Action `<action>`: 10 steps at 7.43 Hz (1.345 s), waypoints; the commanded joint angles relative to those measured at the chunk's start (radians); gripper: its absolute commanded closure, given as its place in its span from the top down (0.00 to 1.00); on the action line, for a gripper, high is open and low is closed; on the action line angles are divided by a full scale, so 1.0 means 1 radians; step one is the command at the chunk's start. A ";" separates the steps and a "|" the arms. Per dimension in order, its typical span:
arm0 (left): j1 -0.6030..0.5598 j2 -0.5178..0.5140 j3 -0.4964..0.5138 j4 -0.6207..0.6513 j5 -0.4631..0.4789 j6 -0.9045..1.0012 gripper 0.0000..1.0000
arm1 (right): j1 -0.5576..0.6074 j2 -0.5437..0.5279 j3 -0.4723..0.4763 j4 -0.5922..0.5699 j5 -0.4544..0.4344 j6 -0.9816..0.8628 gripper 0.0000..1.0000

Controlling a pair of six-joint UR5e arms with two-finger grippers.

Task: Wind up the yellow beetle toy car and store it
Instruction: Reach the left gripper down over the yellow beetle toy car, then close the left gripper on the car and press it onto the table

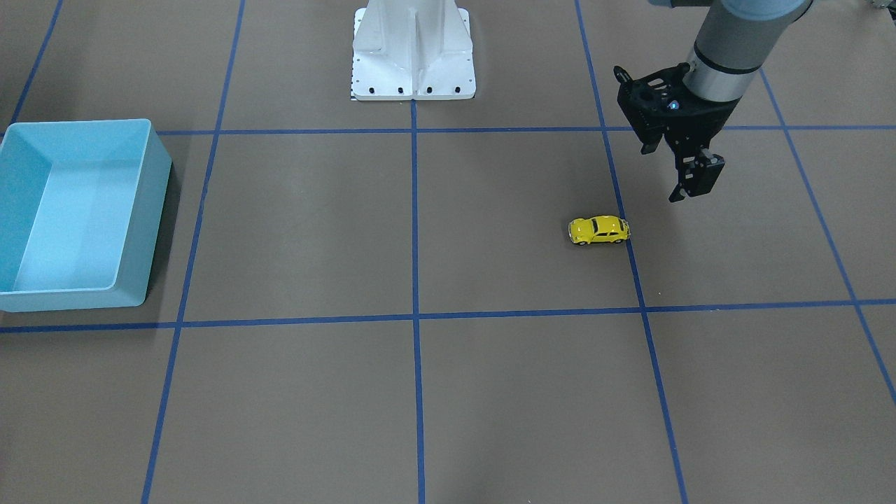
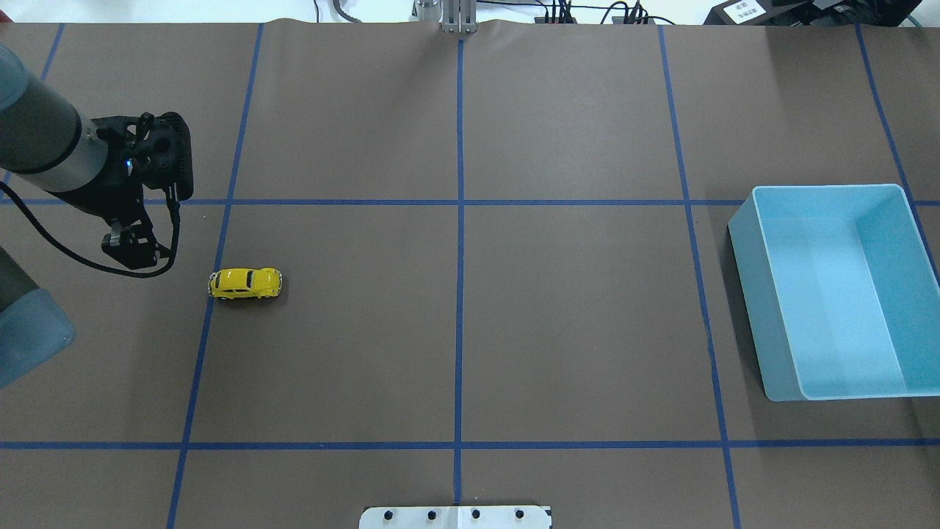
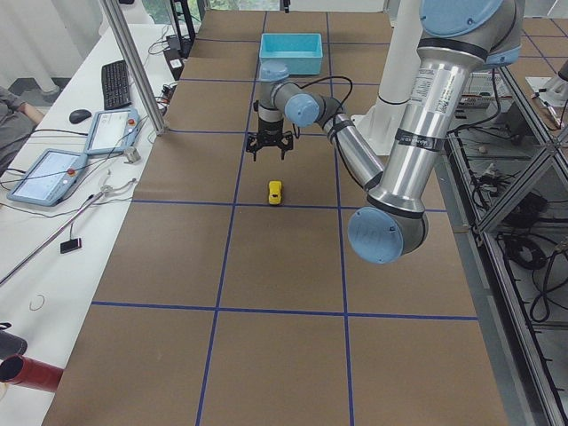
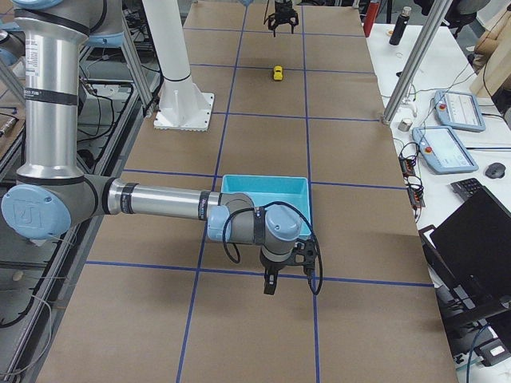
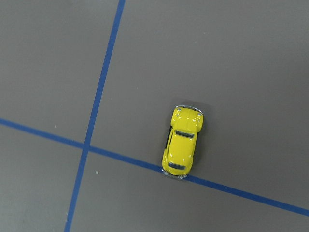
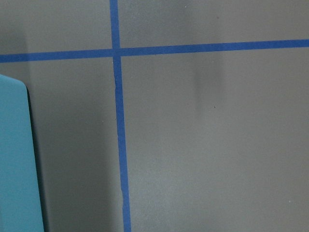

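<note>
The yellow beetle toy car [image 1: 598, 229] stands on its wheels on the brown table, one end on a blue tape line. It also shows in the overhead view [image 2: 244, 283] and in the left wrist view [image 5: 182, 142]. My left gripper [image 1: 665, 173] hangs above the table, open and empty, a short way from the car toward the robot's left [image 2: 134, 251]. My right gripper [image 4: 286, 281] shows only in the exterior right view, beside the light blue bin [image 4: 263, 185]; it is open.
The light blue bin [image 2: 826, 191] stands empty at the table's far right [image 1: 77, 124]; its edge shows in the right wrist view [image 6: 14, 159]. The white robot base [image 1: 413, 63] is at the table's middle edge. Blue tape lines grid the table.
</note>
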 commanded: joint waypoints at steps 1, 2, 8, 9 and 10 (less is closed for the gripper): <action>0.013 -0.055 0.063 -0.044 -0.002 0.009 1.00 | 0.000 0.000 0.001 0.000 0.001 0.002 1.00; 0.025 -0.066 0.107 -0.050 -0.006 0.020 1.00 | 0.000 0.001 -0.001 0.000 0.000 0.000 1.00; 0.090 -0.060 0.289 -0.235 -0.055 0.015 1.00 | 0.000 0.000 -0.001 0.000 0.001 0.000 1.00; 0.099 -0.055 0.302 -0.257 -0.055 0.014 1.00 | 0.000 -0.005 -0.002 -0.002 0.001 -0.003 1.00; 0.107 -0.055 0.309 -0.257 -0.055 0.007 1.00 | 0.000 -0.003 -0.001 0.000 0.001 -0.003 1.00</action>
